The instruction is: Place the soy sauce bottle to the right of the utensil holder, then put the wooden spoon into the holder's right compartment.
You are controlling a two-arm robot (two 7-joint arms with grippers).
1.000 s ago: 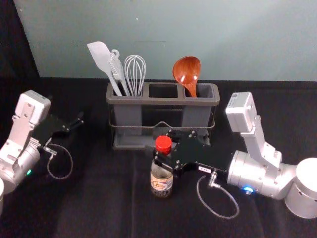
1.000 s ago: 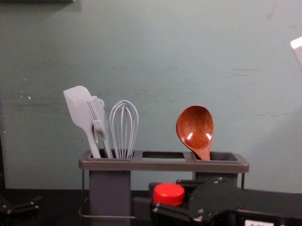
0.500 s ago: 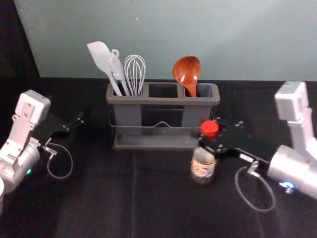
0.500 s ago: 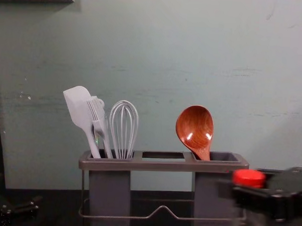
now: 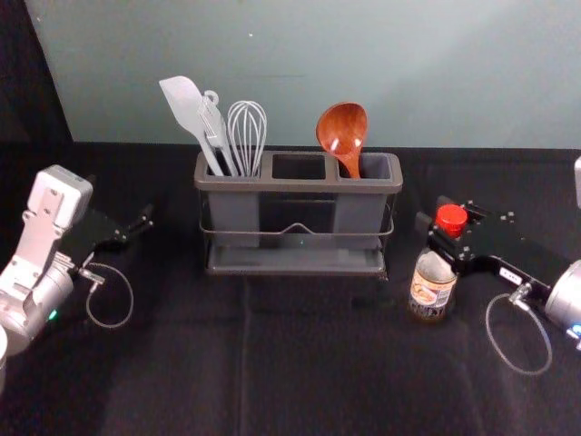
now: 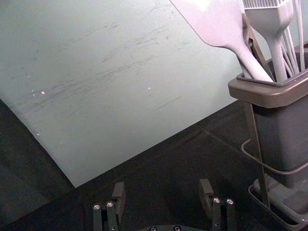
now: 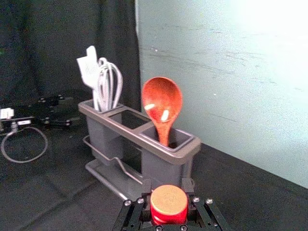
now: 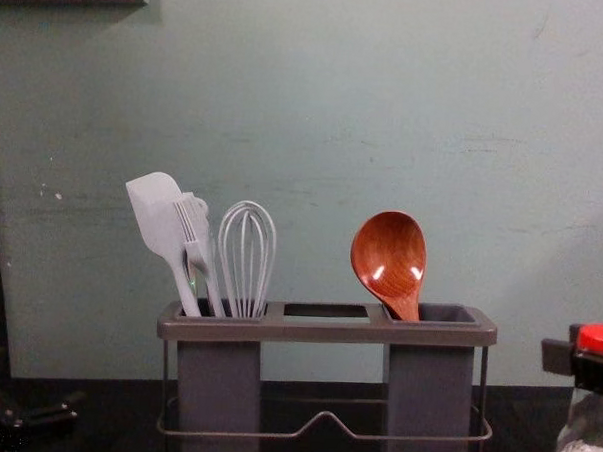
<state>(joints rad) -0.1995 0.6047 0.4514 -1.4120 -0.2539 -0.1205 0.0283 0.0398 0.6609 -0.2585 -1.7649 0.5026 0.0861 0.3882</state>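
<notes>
My right gripper (image 5: pixel 451 238) is shut on the neck of the soy sauce bottle (image 5: pixel 432 289), just under its red cap, to the right of the utensil holder (image 5: pixel 300 186). In the right wrist view the red cap (image 7: pixel 169 204) sits between the fingers of my right gripper (image 7: pixel 168 199). The wooden spoon (image 5: pixel 343 134) leans upright in the holder's right compartment. At the left my left gripper (image 5: pixel 148 221) stays parked; in the left wrist view the fingers of that left gripper (image 6: pixel 163 195) are wide apart with nothing between them.
A white spatula (image 8: pixel 161 225), a brush and a whisk (image 8: pixel 246 259) stand in the holder's left compartment. The wall (image 8: pixel 317 107) rises close behind the holder. Dark cloth (image 5: pixel 182 363) covers the table.
My right gripper has carried the bottle rightward, from in front of the holder to beyond its right end. The left arm, the holder and the spoon have stayed put.
</notes>
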